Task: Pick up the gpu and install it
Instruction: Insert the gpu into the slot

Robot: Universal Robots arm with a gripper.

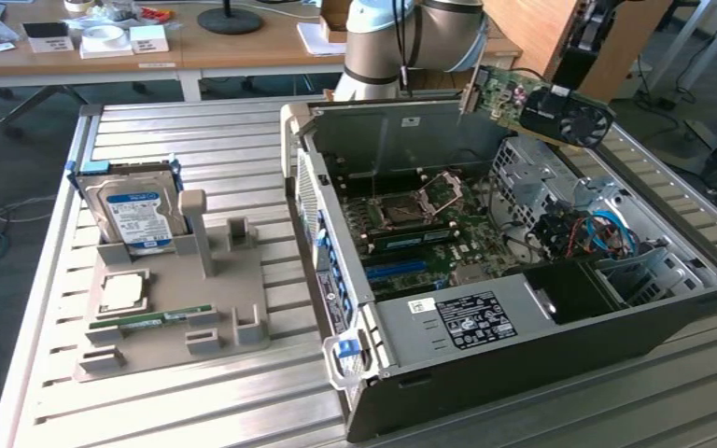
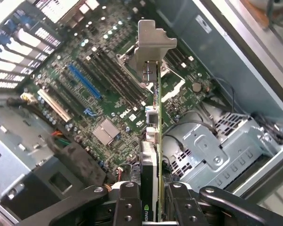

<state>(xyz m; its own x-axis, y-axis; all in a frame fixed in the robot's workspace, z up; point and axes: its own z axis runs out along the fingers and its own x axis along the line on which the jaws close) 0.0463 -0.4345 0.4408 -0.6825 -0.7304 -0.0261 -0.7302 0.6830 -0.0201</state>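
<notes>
Claw (image 2: 153, 209) is clamped on the gpu (image 1: 541, 105). Its fingers (image 2: 127, 207) press both flat faces at the upper long edge, near the middle, only as far apart as the card is thick. We see the gpu up in the air above the computer case (image 1: 521, 373), over the case's far rim and clear of everything inside. Card stands on edge: a green board with a black fan cooler on the face turned to the exterior camera. Long axis runs roughly level along the exterior view's left-right, dipping a little toward the exterior view's right. Metal bracket (image 2: 153, 40) end points to the exterior view's left, toward the case wall with the ports; the cooler end reaches past the claw.

From the wrist we get it edge-on, a thin strip running straight away from the claw with the bracket at the far tip, over the motherboard (image 2: 80, 99) inside the case. Blue slot (image 2: 84, 81) and white slot (image 2: 54, 104) lie off to one side of the card, untouched. Gpu is not seated in any slot. Drive cage (image 2: 217, 150) sits inside the case on the card's other side.

Outside the case, to the exterior view's left, a grey tray (image 1: 228, 280) holds a hard drive (image 1: 134, 210) standing upright. A CPU chip (image 1: 122, 291) lies flat on it and a green memory stick (image 1: 153, 320) stands on its long edge. Case and tray rest on the slatted table (image 1: 184, 140).
</notes>
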